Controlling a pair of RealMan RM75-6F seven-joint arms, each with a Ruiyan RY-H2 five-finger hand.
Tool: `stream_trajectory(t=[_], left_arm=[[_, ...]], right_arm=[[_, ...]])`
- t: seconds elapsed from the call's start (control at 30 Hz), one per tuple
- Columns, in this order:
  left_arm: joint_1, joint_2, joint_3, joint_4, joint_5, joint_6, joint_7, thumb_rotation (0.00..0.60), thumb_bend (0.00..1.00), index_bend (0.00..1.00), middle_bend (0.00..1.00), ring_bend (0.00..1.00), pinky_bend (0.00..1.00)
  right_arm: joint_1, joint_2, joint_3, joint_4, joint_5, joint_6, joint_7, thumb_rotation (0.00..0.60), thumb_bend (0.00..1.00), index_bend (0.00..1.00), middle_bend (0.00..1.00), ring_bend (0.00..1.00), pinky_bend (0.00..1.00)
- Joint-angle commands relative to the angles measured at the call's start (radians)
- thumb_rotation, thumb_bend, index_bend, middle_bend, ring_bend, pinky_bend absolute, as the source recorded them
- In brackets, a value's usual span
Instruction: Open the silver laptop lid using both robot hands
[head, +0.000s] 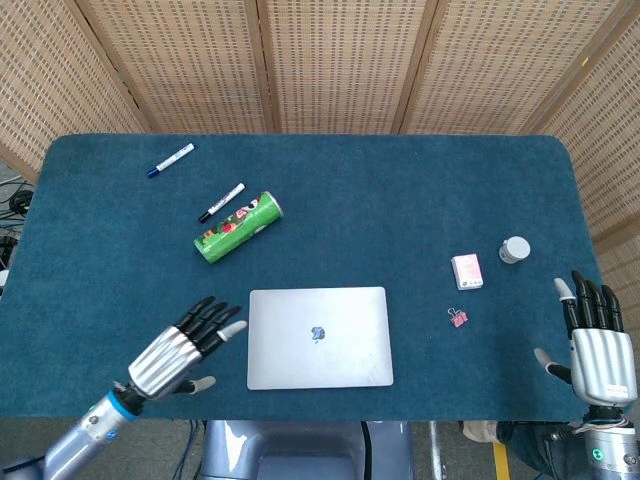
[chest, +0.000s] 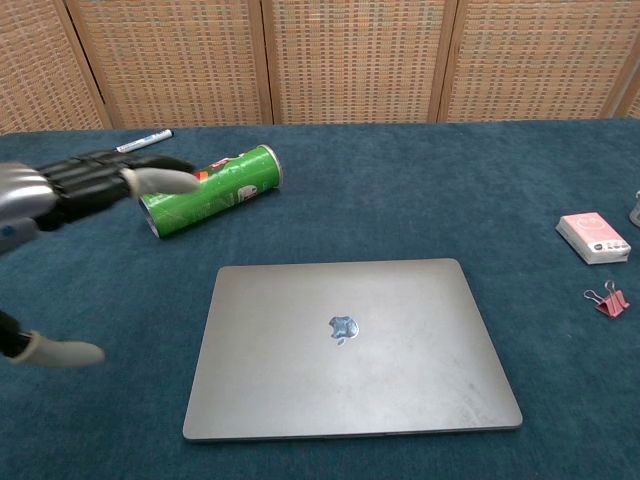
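Note:
The silver laptop (head: 319, 337) (chest: 349, 344) lies closed and flat near the table's front edge, logo up. My left hand (head: 183, 347) (chest: 70, 190) hovers just left of the laptop with fingers stretched out toward its left edge, holding nothing and not touching it. My right hand (head: 594, 340) stays at the table's front right corner, fingers spread and empty, far from the laptop; the chest view does not show it.
A green can (head: 238, 227) (chest: 210, 189) lies on its side behind the laptop's left corner. Two markers (head: 221, 201) (head: 170, 159) lie further back left. A pink card box (head: 467, 271) (chest: 593, 237), a pink binder clip (head: 459, 318) (chest: 608, 298) and a small white jar (head: 515, 249) sit at the right.

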Motion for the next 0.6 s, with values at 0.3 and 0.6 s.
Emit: stream_trajectory(t=[0.3,0.6], left_arm=[[-0.187,-0.254,-0.055,0.072,-0.014,-0.253,0.140,0.600,0.00,0.00,0.00,0.00,0.00],[-0.284,-0.380,-0.044,0.239,0.012,-0.258,0.089,0.600,0.00,0.00,0.00,0.00,0.00]], right_arm=[[0.001,0.005,-0.012,0.001,-0.013,-0.010,0.020,0.600,0.00,0.00,0.00,0.00,0.00],[-0.003,0.022,-0.011,-0.002,-0.011,-0.010,0.065,0.600,0.00,0.00,0.00,0.00,0.00]])
